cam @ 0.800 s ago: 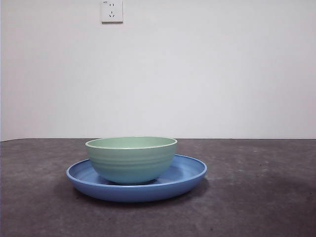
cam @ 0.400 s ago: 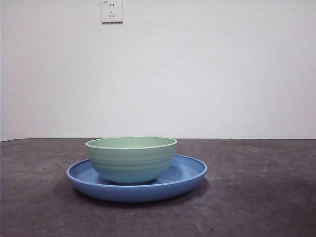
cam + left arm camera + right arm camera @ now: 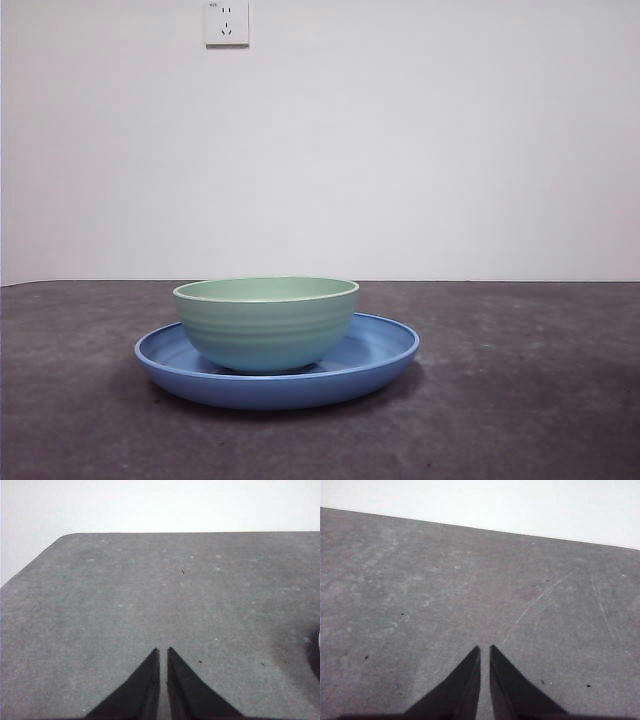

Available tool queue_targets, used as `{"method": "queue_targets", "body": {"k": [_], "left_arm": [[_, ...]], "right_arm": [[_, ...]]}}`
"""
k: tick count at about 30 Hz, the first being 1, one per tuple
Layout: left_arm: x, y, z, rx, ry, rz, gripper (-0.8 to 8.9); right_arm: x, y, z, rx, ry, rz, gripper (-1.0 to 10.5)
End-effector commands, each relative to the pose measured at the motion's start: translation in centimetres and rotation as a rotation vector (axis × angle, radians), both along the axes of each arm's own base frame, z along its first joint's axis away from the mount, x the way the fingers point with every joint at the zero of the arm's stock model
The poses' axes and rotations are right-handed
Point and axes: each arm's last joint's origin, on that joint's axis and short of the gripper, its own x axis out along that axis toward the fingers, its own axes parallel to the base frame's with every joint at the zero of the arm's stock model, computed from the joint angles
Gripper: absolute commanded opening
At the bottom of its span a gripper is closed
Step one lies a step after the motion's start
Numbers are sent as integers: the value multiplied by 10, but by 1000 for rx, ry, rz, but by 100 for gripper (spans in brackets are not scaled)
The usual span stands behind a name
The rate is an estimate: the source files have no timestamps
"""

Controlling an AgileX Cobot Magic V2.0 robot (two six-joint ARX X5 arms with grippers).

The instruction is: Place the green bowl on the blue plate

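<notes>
On the dark grey worktop [image 3: 520, 400], left of centre in the front view, the blue plate [image 3: 380, 352] lies flat. Inside it, toward its left half, the green bowl [image 3: 266, 322] stands upright, its base resting on the plate's floor. High on the white wall behind, above the bowl's left side, sits a white socket [image 3: 227, 22]. Neither arm shows in the front view. Each wrist view shows mostly bare worktop: the left claw [image 3: 163, 651] has its jaws pressed nearly together with nothing between them, and the right claw [image 3: 485, 648] likewise, empty.
</notes>
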Motion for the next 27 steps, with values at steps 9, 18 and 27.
{"method": "queue_targets", "body": {"k": [9, 18, 27], "left_arm": [[1, 0, -8, 12, 26, -3, 25], [1, 0, -7, 13, 26, -3, 25], [1, 0, -8, 13, 26, -3, 25]], "right_arm": [[0, 0, 0, 19, -10, -9, 29], [0, 0, 0, 19, -10, -9, 29], [0, 0, 0, 19, -10, -9, 29]]}}
